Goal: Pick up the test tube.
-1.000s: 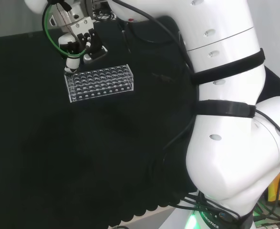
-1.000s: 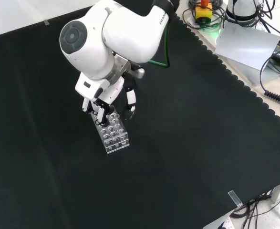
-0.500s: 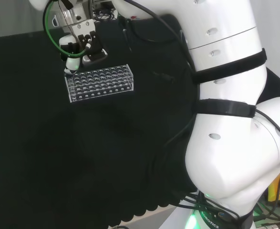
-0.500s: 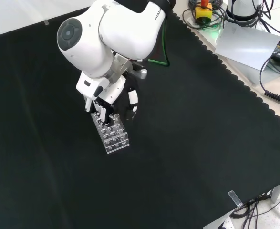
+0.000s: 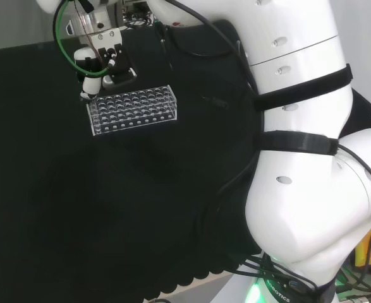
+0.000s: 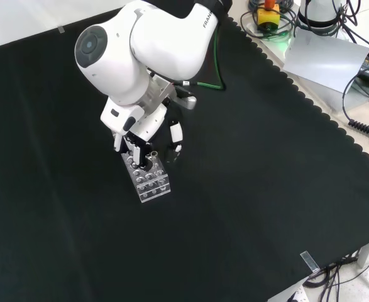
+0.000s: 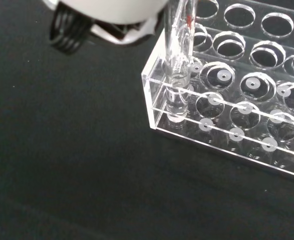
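**Hand at the corner of a clear rack, test tube in a corner hole**

A white robot arm (image 6: 153,44) reaches over a bench covered in black cloth (image 6: 266,189). On the cloth sits 1 clear plastic test tube rack (image 5: 132,110), a flat block with rows of round holes.

The black and white hand (image 5: 100,63) hangs over the rack's far left corner in the head view. In the front view the hand (image 6: 137,135) is over the rack's (image 6: 148,177) upper end, with fingers (image 6: 175,141) pointing down beside it.

In the wrist view a clear test tube (image 7: 178,65) stands upright in the hole at 1 corner of the rack (image 7: 237,125). Its lower end is inside the hole, close to the rack's base, and its upper part runs up to a blurred white part of the hand (image 7: 111,15). A small red mark shows near the tube's top. Whether the fingers are closed round the tube or only near it cannot be told from these views.

The other holes visible in the wrist view look empty, each with a small white dot at its bottom.
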